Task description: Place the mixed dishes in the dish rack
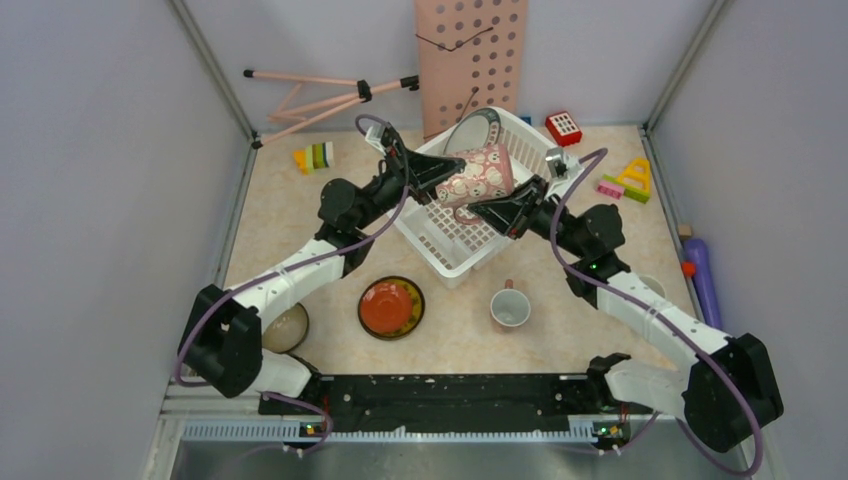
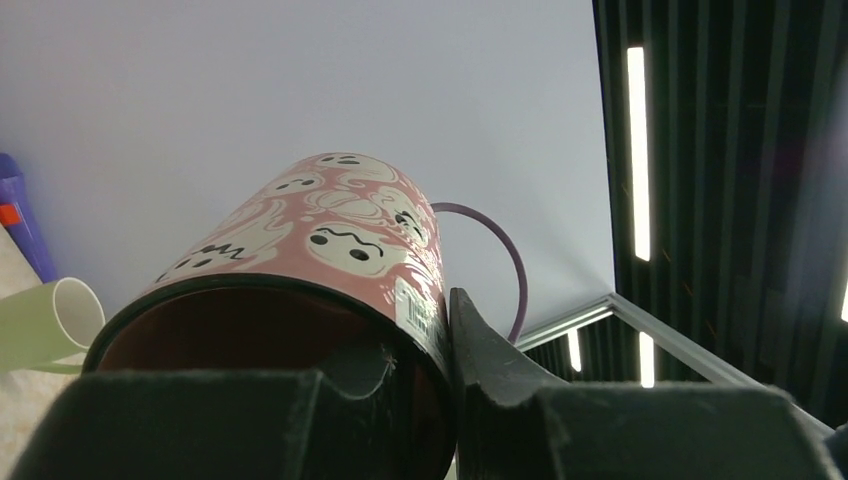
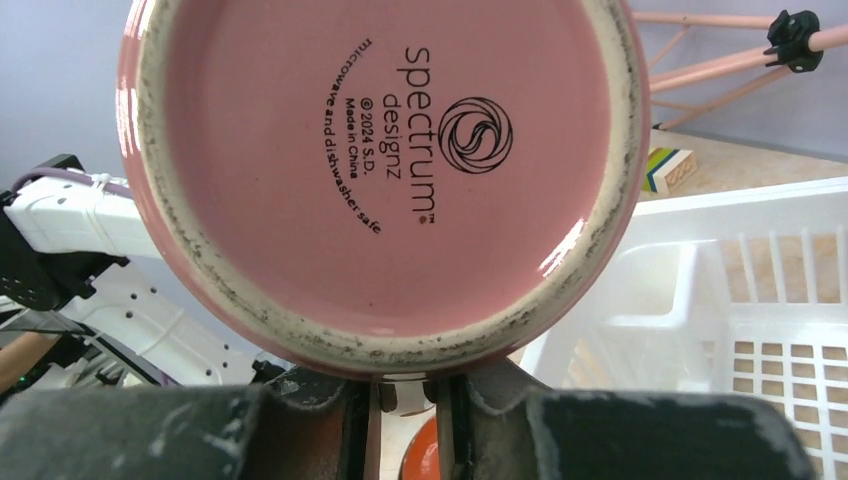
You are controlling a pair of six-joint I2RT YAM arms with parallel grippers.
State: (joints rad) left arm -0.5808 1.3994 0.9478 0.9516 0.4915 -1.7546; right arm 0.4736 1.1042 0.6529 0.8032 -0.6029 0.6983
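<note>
A pink cup with white ghost faces hangs on its side above the white dish rack, held between both grippers. My left gripper is shut on its rim, one finger inside and one outside, as the left wrist view shows. My right gripper sits under the cup's base, its fingers nearly together by the handle. A teal-rimmed plate stands in the rack. A red saucer on a black plate and a white-lined cup lie on the table in front.
An olive-yellow dish lies partly under the left arm. Toy blocks and a red block flank the rack. A purple tube lies at the right wall. A pink perforated board and tripod stand behind.
</note>
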